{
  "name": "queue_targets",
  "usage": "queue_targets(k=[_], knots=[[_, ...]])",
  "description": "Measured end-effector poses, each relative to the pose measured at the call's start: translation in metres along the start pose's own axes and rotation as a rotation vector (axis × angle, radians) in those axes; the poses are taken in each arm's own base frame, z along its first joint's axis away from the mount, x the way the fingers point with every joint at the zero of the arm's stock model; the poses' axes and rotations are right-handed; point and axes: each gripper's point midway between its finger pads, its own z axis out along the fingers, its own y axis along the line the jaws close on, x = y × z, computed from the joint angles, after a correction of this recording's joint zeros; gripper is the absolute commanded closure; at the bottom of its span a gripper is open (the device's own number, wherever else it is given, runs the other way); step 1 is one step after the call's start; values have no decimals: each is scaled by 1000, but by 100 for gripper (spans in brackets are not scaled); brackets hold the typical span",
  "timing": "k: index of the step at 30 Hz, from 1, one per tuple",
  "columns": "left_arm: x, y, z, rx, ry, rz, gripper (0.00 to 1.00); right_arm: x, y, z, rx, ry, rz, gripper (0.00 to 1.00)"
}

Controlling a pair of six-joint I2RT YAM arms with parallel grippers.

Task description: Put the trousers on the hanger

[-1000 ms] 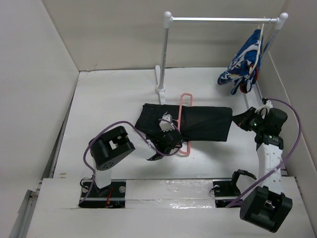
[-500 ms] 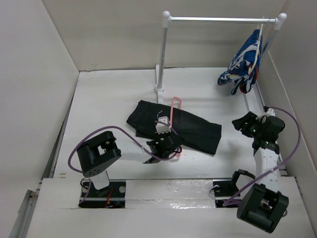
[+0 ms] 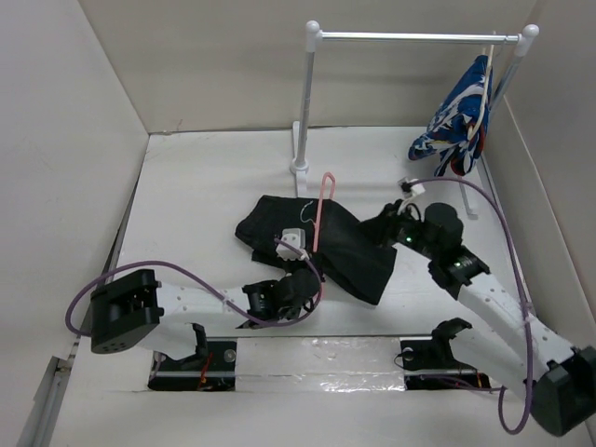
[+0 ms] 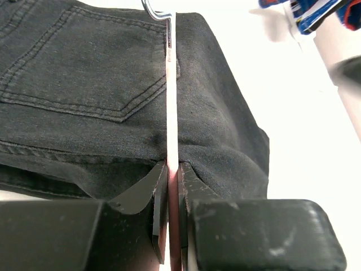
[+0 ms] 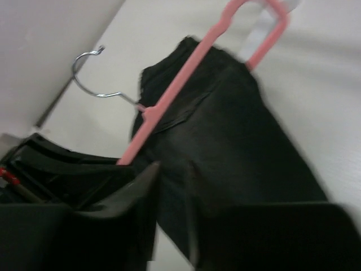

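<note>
Left hand (image 4: 172, 169) is clamped on the thin pink plastic hanger (image 4: 171, 84). The black soft fabric trousers (image 3: 349, 251), at the middle of the desk (image 3: 205, 177), have turned with it, so I think they are threaded. Right hand (image 3: 386, 223) came from the right edge to the cloth; its grip I cannot tell.

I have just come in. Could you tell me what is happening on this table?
Two robot arms are putting black denim trousers on a pink hanger. The left end effector is shut on one thin bar of the hanger and holds it tilted up over the trousers, which hang from it above the white table and seem to pass through its frame. The right end effector is at the trousers' right edge; its grip is unclear.
</note>
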Motion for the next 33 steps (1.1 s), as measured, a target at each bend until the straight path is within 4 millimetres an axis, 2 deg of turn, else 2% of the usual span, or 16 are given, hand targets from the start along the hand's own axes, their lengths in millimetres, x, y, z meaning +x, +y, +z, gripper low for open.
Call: queue_targets(k=[1, 3, 7, 11, 15, 18, 21, 22, 24, 25, 27, 29, 33], knots=[[-2, 2, -2, 10, -5, -4, 100, 11, 10, 10, -25, 31, 15, 46], [-2, 8, -5, 19, -12, -1, 100, 30, 29, 25, -67, 72, 38, 38], [1, 11, -8, 37, -11, 7, 100, 55, 57, 50, -125, 105, 82, 38], [-1, 9, -12, 56, -11, 11, 100, 74, 65, 71, -117, 123, 137, 42], [-10, 2, -18, 87, -18, -7, 100, 82, 71, 83, -121, 112, 188, 45], [-13, 0, -20, 103, -19, -9, 100, 81, 74, 91, -124, 89, 214, 55], [-13, 1, -22, 107, -11, 3, 100, 82, 77, 96, -138, 80, 242, 69], [-12, 2, -22, 102, -9, 9, 100, 83, 79, 98, -142, 80, 261, 79], [-11, 6, -22, 94, -1, 23, 100, 83, 83, 100, -150, 79, 314, 86], [-11, 7, -23, 91, 2, 31, 100, 81, 85, 101, -159, 73, 333, 95], [-15, 8, -25, 88, 2, 41, 100, 78, 93, 101, -191, 67, 359, 100], [-24, 6, -26, 86, -3, 56, 99, 71, 101, 100, -233, 49, 381, 100], [-52, -9, -34, 114, -3, 97, 70, 45, 116, 96, -329, -4, 453, 100]])
